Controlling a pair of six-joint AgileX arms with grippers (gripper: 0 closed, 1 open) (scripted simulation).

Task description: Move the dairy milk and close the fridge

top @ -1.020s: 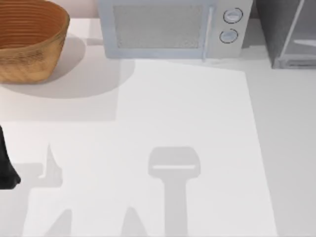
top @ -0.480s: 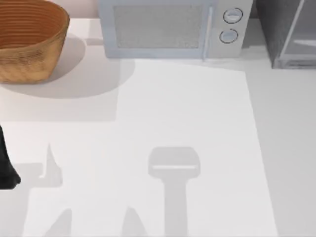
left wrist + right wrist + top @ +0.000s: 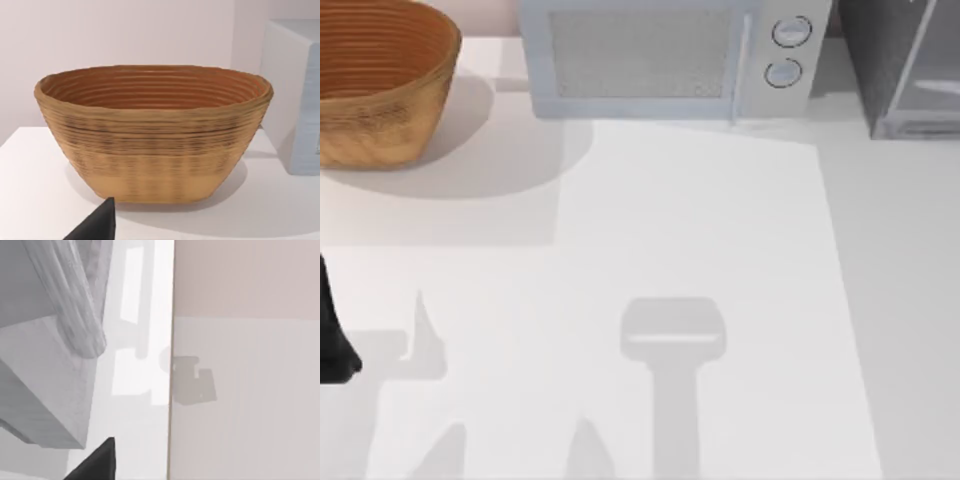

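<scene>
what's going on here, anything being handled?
Nothing is visibly held. The left arm sits at the table's left edge, its wrist camera facing the woven basket at the back left. The right wrist camera looks at the fridge at the back right, whose pale-framed door looks angled rather than flush, so probably not shut. The microwave stands between basket and fridge.

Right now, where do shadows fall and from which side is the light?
Top view: the woven brown basket throws a soft shadow rightward, so light comes from the left; arm-shaped shadows cross the white table. Right wrist view: a blocky shadow lies by the light grey, faintly streaked fridge.
</scene>
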